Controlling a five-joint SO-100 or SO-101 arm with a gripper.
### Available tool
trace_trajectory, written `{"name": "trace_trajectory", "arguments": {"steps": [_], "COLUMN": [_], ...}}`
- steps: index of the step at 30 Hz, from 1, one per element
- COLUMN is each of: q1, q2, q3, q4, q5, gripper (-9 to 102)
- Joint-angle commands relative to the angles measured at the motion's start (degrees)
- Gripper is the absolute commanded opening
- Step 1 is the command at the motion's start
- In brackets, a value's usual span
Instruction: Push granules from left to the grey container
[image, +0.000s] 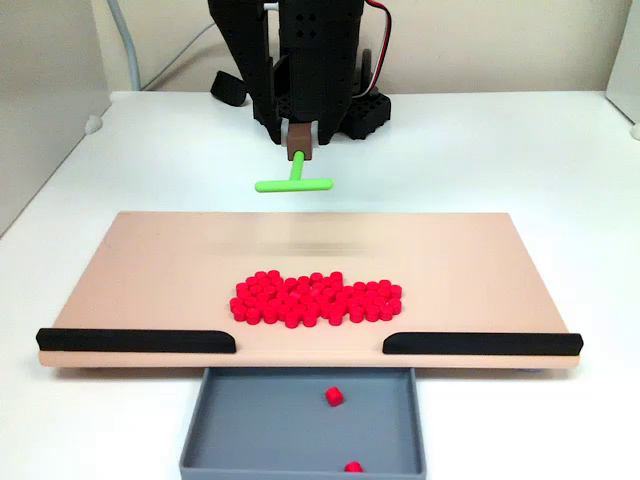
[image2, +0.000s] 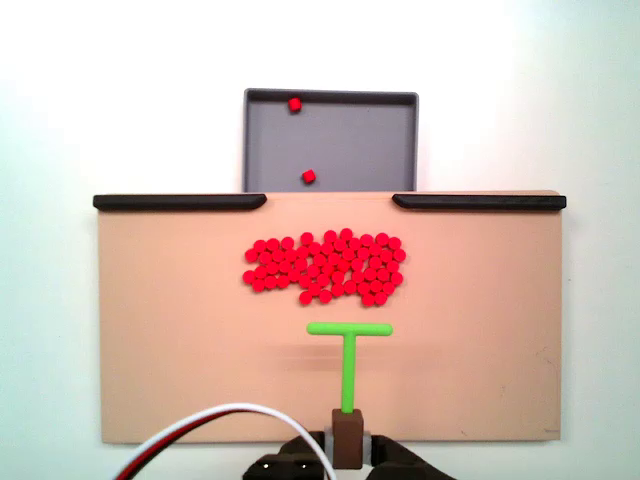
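A heap of red granules (image: 318, 300) (image2: 323, 266) lies mid-board on the beige board (image: 150, 270) (image2: 160, 320), near the gap between the two black strips. Beyond that gap sits the grey container (image: 270, 425) (image2: 360, 140), holding two stray granules (image: 334, 397) (image2: 309, 177). My gripper (image: 298, 140) (image2: 347, 440) is shut on the brown handle block of a green T-shaped pusher (image: 293, 184) (image2: 350, 340). The pusher's crossbar hangs a little above the board, on the arm's side of the heap and apart from it, casting a faint shadow.
Black strips (image: 135, 340) (image: 480, 343) (image2: 180, 201) (image2: 478, 201) edge the board on either side of the container gap. The arm's black base (image: 300, 60) stands behind the board. Red, white and black cables (image2: 200, 430) run beside it. White table surrounds the board.
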Motion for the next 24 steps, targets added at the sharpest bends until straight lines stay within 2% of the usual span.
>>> {"name": "trace_trajectory", "arguments": {"steps": [1,17,24], "q1": [-0.09,-9.23,-10.99], "q2": [1.58,2.11,1.58], "q3": [-0.44,-0.44,-0.7], "q4": [-0.18,-0.09,-0.26], "q5": [1.23,13.1,30.94], "gripper": [0,0,0]}}
